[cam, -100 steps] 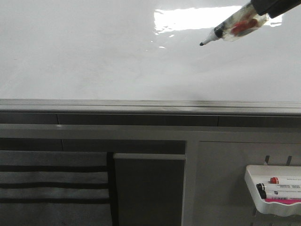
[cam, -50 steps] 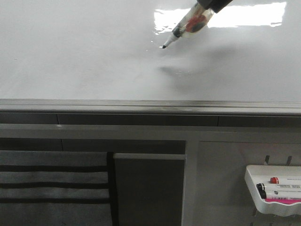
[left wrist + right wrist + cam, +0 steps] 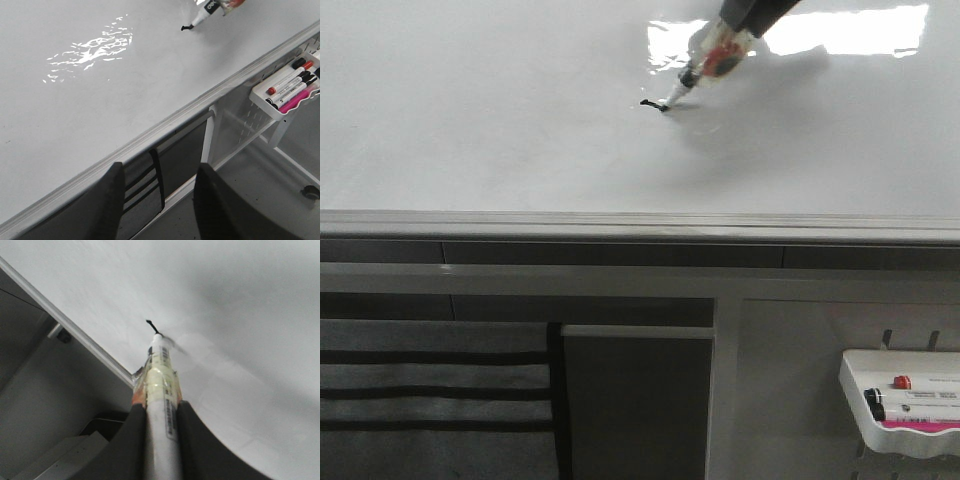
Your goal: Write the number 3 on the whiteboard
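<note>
The whiteboard (image 3: 500, 120) lies flat and glossy with a grey edge rail. My right gripper (image 3: 161, 412) is shut on a white marker (image 3: 161, 390) wrapped in tape. In the front view the gripper (image 3: 752, 12) holds the marker (image 3: 708, 68) slanted, its black tip touching the board. A short black ink stroke (image 3: 652, 104) lies at the tip; it also shows in the left wrist view (image 3: 186, 28) and the right wrist view (image 3: 152, 326). No whole number 3 shows. My left gripper (image 3: 159, 172) is open and empty, off the board's near edge.
A small white marker tray (image 3: 900, 410) hangs at the lower right and holds several markers (image 3: 290, 87). Bright glare (image 3: 840, 28) lies on the board behind the marker. Below the rail (image 3: 640, 225) is a grey frame with dark panels.
The right gripper has moved the marker left and down onto the board. Its tip now touches the surface and a short black stroke has appeared there.
</note>
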You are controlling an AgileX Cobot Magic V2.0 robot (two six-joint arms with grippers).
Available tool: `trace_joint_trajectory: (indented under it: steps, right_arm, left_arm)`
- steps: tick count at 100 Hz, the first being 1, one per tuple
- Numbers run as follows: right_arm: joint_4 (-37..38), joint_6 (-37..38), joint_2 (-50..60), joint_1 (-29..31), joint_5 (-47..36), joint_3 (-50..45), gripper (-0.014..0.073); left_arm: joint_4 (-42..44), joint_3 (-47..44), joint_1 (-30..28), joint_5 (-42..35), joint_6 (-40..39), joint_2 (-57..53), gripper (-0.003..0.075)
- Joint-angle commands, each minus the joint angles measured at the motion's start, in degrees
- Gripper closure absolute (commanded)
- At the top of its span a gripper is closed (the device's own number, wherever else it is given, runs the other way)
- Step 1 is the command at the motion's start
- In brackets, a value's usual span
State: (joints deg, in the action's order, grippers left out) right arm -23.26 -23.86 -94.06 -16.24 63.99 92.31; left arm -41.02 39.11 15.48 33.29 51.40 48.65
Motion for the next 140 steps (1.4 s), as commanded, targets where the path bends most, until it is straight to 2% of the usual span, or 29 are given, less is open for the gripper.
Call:
trace_joint_trajectory:
  steps: [1, 9, 20, 40, 45, 51, 60, 66, 75, 87, 94, 101, 106, 111, 120, 130, 140]
  right_arm:
    - [3.3, 0.4, 1.9, 1.1, -2.2, 0.3, 0.0606]
    - [0.4, -0.7, 1.1, -0.7, -5.6, -1.1, 0.0606]
    - [1.2, -0.7, -0.2, -2.7, -8.9, -0.9, 0.0606]
    - [2.1, 0.0, 1.9, -0.3, -2.3, -3.5, 0.0606]
    - [0.1, -1.1, 2.4, -1.4, -4.4, -5.6, 0.0606]
    - [-2.4, -2.3, 2.1, -3.5, -11.0, -7.3, 0.0606]
    - [-2.7, -2.3, 0.8, -6.2, -15.9, -6.7, 0.0606]
    - [-2.9, -2.3, 0.6, -6.6, -15.2, -5.2, 0.0606]
    - [-3.3, -2.7, 1.8, -6.6, -9.1, -3.1, 0.0606]
    - [-9.6, -10.4, 8.0, -6.7, -4.9, -6.8, 0.0606]
    - [-14.8, -18.3, 12.8, -6.7, -4.4, -11.7, 0.0606]
    - [-18.8, -29.2, 17.1, -6.7, -0.9, -16.4, 0.0606]
    - [-20.2, -35.6, 19.7, -6.7, 0.7, -19.1, 0.0606]
    - [-20.4, -38.2, 21.4, -6.7, 0.5, -20.9, 0.0606]
    - [-19.9, -47.1, 22.8, -6.7, 2.2, -21.9, 0.0606]
    - [-20.2, -52.2, 23.0, -6.7, 3.0, -21.8, 0.0606]
    - [-20.2, -53.0, 23.0, -6.7, 1.7, -21.8, 0.0606]
  left_arm:
    - [-1.5, 1.5, -0.1, -3.4, -0.4, -0.3, 0.0428]
    - [-1.5, 1.5, -0.1, -3.6, -0.4, -0.3, 0.0428]
    - [-1.5, 1.5, -0.1, -3.5, -0.4, -0.3, 0.0428]
    - [-1.0, 1.5, -0.1, -3.7, -0.4, -0.3, 0.0428]
    - [-1.0, 1.5, -0.1, -3.8, -0.4, -0.3, 0.0428]
    - [-1.0, 1.5, -0.1, -4.1, -0.4, -0.3, 0.0428]
    - [-1.0, 1.5, -0.1, -4.2, -0.4, -0.3, 0.0428]
    - [-1.0, 1.5, -0.1, -4.2, -0.4, -0.3, 0.0428]
    - [-1.0, 1.5, -0.1, -4.5, -0.4, -0.3, 0.0428]
    - [-1.0, 1.5, 0.0, -3.1, -0.2, -0.3, 0.0428]
    - [-1.0, 1.8, 0.0, -0.2, 1.7, -0.3, 0.0428]
    - [-1.0, 3.2, 0.0, 4.5, 4.0, 0.4, 0.0428]
    - [-1.1, 4.8, 0.1, 9.5, 6.6, 1.5, 0.0428]
    - [-1.7, 6.5, 0.4, 13.3, 9.4, 2.8, 0.0428]
    - [-2.9, 9.1, 2.4, 17.1, 14.1, 5.3, 0.0428]
    - [-3.5, 11.3, 6.6, 17.6, 16.4, 8.0, 0.0428]
    - [-3.5, 13.0, 12.0, 16.8, 16.6, 11.0, 0.0428]
